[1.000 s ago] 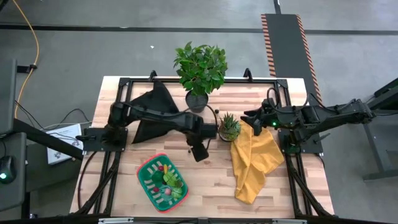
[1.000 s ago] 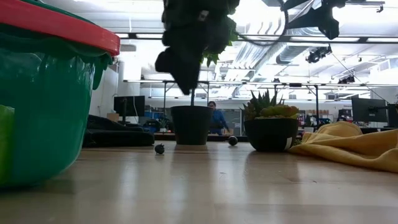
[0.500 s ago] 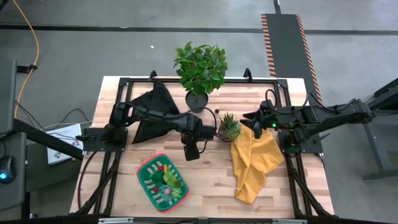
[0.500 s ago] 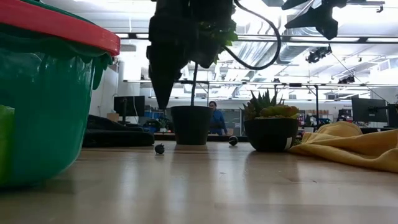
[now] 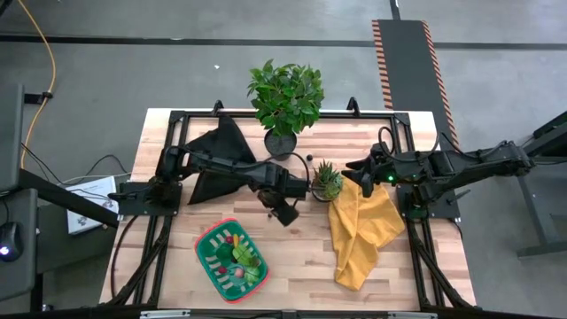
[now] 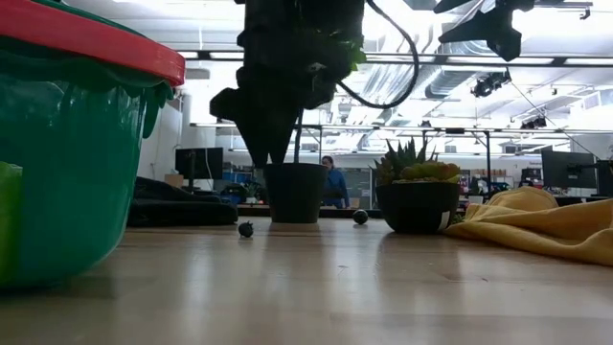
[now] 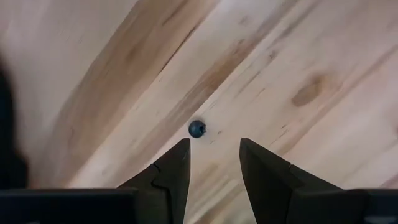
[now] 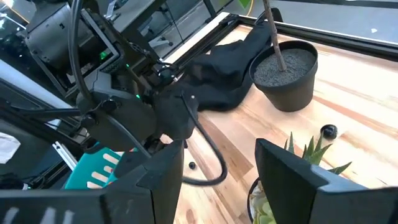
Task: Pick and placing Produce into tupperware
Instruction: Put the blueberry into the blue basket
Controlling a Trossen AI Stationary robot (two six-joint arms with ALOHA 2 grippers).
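From the high view I count two arms, two potted plants, two cloths and one tupperware [image 5: 231, 259] near the table's front left, with the produce [image 5: 239, 257] already inside. My left gripper [image 5: 285, 213] hangs over bare wood between the tupperware and the small spiky plant [image 5: 326, 180]; the right gripper [image 5: 359, 171] waits above the yellow cloth [image 5: 361, 227].

The low view shows two small dark balls [image 6: 246, 229] lying on the table.

In the left wrist view, the fingers [image 7: 169, 175] stand parted and empty, one dark ball just beyond their tips.

The right wrist view shows those fingers [image 8: 292, 171] apart, holding nothing.
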